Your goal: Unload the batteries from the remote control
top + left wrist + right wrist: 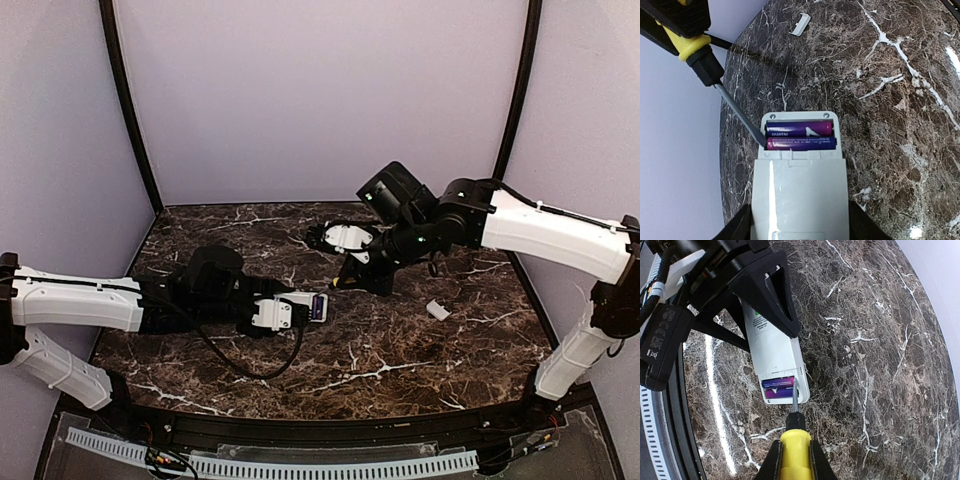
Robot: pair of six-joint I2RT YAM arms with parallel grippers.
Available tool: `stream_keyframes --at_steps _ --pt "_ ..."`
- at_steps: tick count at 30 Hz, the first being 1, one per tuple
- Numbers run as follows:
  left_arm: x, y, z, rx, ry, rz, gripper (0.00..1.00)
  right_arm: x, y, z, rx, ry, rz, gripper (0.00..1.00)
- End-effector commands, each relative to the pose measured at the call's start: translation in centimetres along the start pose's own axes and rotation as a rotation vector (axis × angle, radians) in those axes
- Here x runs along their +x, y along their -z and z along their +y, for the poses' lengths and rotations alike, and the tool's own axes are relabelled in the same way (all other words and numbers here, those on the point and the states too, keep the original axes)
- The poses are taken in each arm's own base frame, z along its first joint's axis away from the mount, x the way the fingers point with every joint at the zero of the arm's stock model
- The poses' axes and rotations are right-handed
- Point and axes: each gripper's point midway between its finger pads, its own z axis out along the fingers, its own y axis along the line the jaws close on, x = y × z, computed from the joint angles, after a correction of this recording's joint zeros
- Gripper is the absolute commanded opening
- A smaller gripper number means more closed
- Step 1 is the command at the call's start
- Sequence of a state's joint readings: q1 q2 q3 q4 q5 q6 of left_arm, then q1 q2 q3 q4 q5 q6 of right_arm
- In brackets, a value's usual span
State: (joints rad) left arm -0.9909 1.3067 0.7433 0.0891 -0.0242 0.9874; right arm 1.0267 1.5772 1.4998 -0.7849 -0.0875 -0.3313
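**Screwdriver tip at the open battery bay**

Top external: the left fingers (268,312) grasp the remote control (300,305) by its sides, near the middle of the marbled tabletop (400,350). The batteries (318,307) show as a purple patch at the remote's free end. The right fingers (352,277) are clenched on a yellow-handled screwdriver (338,282) that slants down toward that end. A small white cover piece (437,309) lies on the tabletop to the right, well apart from the remote.

Left wrist: the remote is held plain back up with its compartment uncovered. Both purple batteries sit inside, side by side across its width. The screwdriver's blade comes in from the upper left, its tip at the left end of the nearer battery.

Right wrist: the yellow handle is gripped between the two dark fingers at the bottom edge. The shaft reaches the compartment's rim, beside the batteries. The remote is held clear of the tabletop.
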Motion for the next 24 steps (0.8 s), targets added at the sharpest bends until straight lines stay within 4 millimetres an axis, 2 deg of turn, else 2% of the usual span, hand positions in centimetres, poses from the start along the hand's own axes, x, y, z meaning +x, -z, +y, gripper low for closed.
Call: stream_keyframes --at_steps 1,24 --pt "-0.9 0.9 0.8 -0.035 0.009 -0.036 0.00 -0.8 -0.3 -0.3 0.027 -0.002 -0.021 0.00" --pt "-1.2 1.0 0.8 -0.028 0.043 -0.050 0.00 0.6 -1.8 0.4 0.030 0.006 0.039 0.00"
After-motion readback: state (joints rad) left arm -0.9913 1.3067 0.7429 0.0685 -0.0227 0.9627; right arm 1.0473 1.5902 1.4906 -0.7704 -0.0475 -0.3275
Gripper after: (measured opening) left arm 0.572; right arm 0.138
